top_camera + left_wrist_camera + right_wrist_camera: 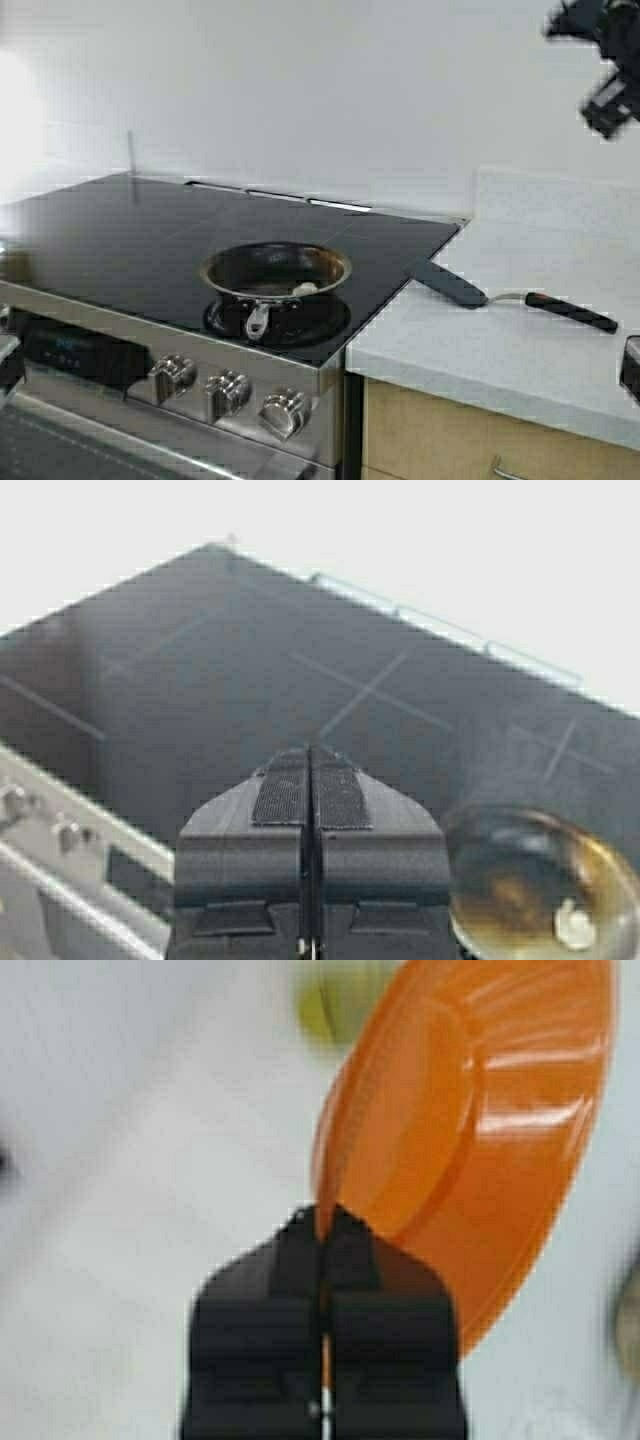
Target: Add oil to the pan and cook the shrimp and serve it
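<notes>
The pan [275, 270] stands on the front burner of the black glass cooktop [120, 230], its steel handle toward the knobs. The shrimp [305, 289] lies inside near the front rim. In the left wrist view the pan [540, 890] and the shrimp [572, 925] sit off to one side of my left gripper [310, 755], which is shut and empty above the cooktop. My right gripper [322, 1222] is shut on the rim of an orange bowl [470, 1130], held tilted on edge. The right arm [600, 60] shows raised at the top right. A blurred yellow-green patch [335, 1000] lies beyond the bowl; whether it is the oil I cannot tell.
A black spatula [480, 295] with a dark handle lies across the edge between the cooktop and the white counter [540, 250]. Three steel knobs [230, 392] line the stove front. A white wall rises behind.
</notes>
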`<state>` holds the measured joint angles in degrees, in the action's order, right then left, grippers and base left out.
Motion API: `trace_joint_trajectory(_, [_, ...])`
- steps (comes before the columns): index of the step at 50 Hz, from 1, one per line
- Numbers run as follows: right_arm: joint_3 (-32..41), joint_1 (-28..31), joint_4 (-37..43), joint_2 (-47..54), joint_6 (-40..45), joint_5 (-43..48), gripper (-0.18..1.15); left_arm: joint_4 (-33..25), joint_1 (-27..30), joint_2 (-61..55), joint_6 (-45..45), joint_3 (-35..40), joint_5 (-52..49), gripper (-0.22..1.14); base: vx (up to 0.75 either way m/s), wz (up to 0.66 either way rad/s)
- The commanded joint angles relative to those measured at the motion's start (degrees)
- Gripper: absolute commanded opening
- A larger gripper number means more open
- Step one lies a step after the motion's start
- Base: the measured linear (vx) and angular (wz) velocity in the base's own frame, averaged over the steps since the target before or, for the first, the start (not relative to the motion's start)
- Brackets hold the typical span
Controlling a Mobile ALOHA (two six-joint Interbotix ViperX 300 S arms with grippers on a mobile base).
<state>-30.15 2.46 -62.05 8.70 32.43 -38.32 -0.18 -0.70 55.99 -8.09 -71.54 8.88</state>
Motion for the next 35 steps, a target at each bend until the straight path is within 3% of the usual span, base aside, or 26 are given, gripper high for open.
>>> trace_joint_trajectory(1, [2.7,-3.6,10.0,1.7,-8.0,-1.5,0.05,0.1,0.0,-0.6,-0.1,0.6,0.4,0.03,0.0,0.0])
trace_joint_trajectory(5, [3.9,-6.3,13.6,3.3,-9.9,-1.4,0.05,0.1,0.1,-0.5,-0.1,0.7,0.4,0.03,0.0,0.0])
trace_joint_trajectory(24, [10.8,-17.4,13.1,18.9,-8.8,-1.1,0.05,0.1,0.1,-0.6,0.1,0.6,0.4,0.03,0.0,0.0])
trace_joint_trajectory(35, [17.3,-18.5,11.0,27.8,-7.8,-1.1,0.05,0.1,0.0,-0.6,0.4,0.4,0.4,0.03,0.0,0.0])
